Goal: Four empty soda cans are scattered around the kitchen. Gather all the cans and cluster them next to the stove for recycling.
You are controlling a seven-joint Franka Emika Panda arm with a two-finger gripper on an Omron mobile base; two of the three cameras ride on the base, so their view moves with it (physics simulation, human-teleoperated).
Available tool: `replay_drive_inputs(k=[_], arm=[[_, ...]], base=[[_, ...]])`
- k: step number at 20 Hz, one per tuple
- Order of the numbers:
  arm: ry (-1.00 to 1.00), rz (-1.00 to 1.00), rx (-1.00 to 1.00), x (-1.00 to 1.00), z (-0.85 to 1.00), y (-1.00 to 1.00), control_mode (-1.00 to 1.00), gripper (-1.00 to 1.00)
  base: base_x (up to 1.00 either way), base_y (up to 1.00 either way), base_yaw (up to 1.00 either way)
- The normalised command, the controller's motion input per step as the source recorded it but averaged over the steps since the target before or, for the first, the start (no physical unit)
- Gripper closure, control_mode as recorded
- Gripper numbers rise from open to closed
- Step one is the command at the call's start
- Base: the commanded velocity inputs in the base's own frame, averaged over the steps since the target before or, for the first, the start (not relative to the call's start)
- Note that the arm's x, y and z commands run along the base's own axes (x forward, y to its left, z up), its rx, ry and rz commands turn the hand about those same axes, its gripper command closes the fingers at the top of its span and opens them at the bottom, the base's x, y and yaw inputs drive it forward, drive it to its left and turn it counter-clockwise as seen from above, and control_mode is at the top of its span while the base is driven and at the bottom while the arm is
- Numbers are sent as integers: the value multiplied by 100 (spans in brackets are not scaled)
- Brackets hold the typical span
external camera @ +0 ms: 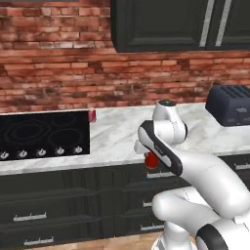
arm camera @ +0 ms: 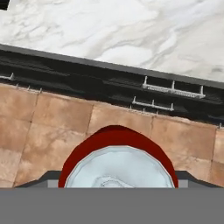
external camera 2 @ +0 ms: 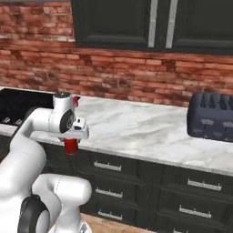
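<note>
Hand (external camera 2: 71, 142) grasps a red soda can (external camera 2: 70, 146) hanging below it, beside counter edge (external camera 2: 136, 157).

arm: folded, elbow high | end effector (external camera 2: 70, 146): pointing down, apparently clamped on load

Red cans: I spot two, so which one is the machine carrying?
The soda can hanging in the tool in front of the dark drawers; the other can stands on the counter beside the stove.

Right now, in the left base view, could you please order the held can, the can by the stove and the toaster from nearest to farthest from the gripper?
1. Held can, in the gripper.
2. Can by the stove, back left on the counter.
3. Toaster, far right.
</note>
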Motion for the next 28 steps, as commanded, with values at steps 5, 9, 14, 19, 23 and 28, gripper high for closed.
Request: replay_drive_inputs(k=[5, 9, 14, 19, 23, 28], arm=[[0, 0, 0, 0, 0, 0, 100, 100], [0, 0, 0, 0, 0, 0, 100, 100], [0, 0, 0, 0, 0, 0, 100, 100], [0, 0, 0, 0, 0, 0, 100, 100], [0, 0, 0, 0, 0, 0, 100, 100], [0, 0, 0, 0, 0, 0, 100, 100]], base=[[59, 83, -49], [47, 89, -18], [36, 29, 0], [44, -6, 19], [62, 0, 16], [56, 0, 6]])
